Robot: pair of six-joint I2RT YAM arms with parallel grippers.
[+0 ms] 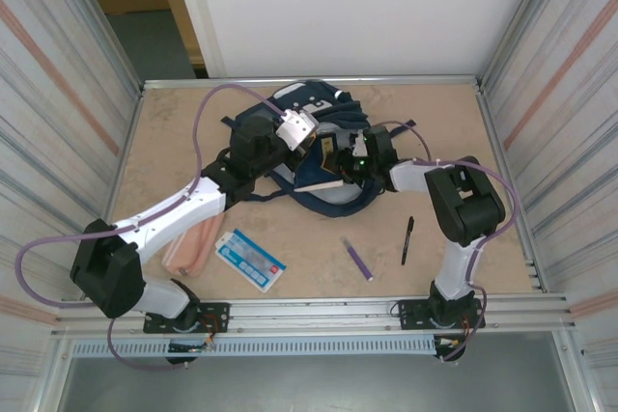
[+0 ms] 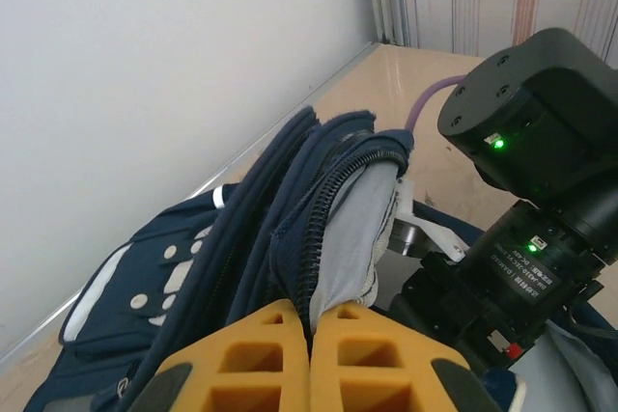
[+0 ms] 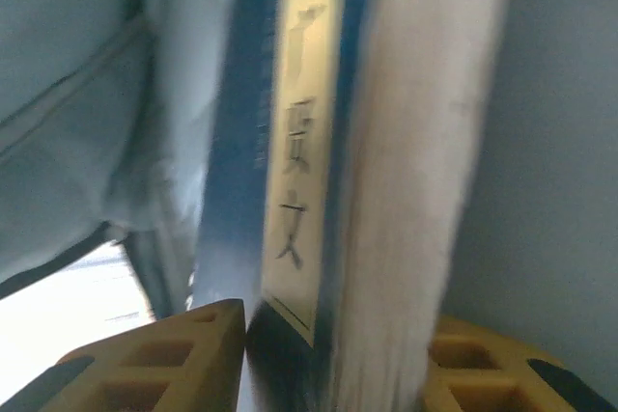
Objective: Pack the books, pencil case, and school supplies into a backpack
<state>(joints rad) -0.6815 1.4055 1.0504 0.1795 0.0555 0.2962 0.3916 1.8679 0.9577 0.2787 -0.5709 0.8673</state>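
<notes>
Taken from high at 6 o'clock, looking down toward 12 over the whole table (image 1: 290,229). Shot tight from the left wrist toward 2 o'clock, from the right toward 9, sharing the backpack (image 1: 323,108).

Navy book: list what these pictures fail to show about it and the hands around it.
Right wrist view: navy book, label lettering blurred, top cut off by the frame edge.
Same view: right hand straddles the book; blur hides whether it clamps.
Top view: how deep the book sits in the backpack, covered by both hands.
Left wrist view: left hand shut on backpack fabric; folds hide the interior.
</notes>
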